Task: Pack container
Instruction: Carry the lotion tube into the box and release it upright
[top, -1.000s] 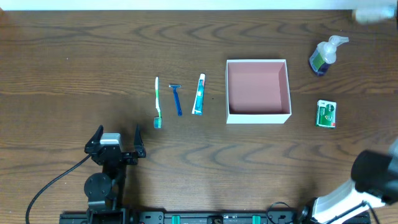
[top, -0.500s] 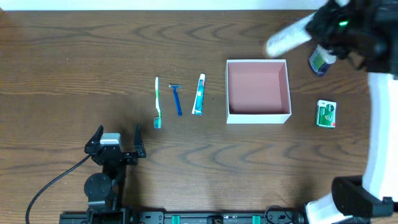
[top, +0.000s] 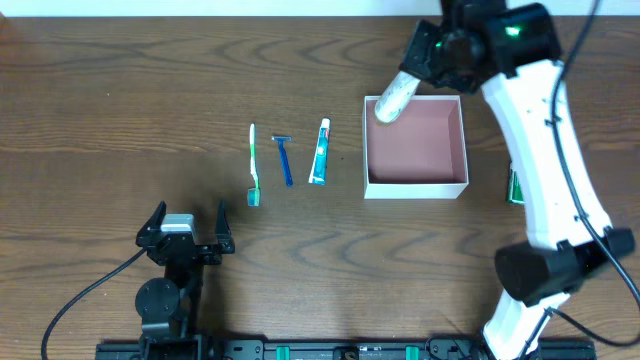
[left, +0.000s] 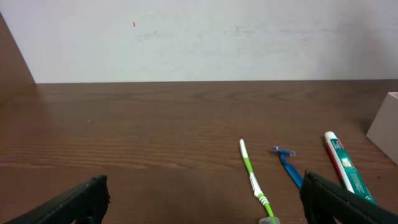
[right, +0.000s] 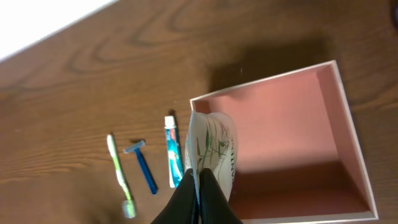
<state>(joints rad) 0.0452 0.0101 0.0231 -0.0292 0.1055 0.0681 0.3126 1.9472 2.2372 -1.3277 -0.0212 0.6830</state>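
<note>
The container (top: 415, 187), a square white box with a pink inside, stands right of centre; it also shows in the right wrist view (right: 351, 134) and its corner in the left wrist view (left: 387, 121). My right gripper (top: 412, 72) is shut on a white pouch with a green leaf print (top: 392, 100), holding it above the box's far left corner. In the right wrist view the shut fingers (right: 199, 182) pinch the pouch (right: 214, 146). My left gripper (top: 188, 216) is open and empty near the front left; it also shows in the left wrist view (left: 205, 205).
A green toothbrush (top: 252, 163), a blue razor (top: 284, 158) and a toothpaste tube (top: 319, 152) lie in a row left of the box. A green-and-white packet (top: 513, 186) peeks out from behind the right arm.
The right arm has swung in from the far right with the white pouch, to above the box's far left corner. The left arm has not moved.
</note>
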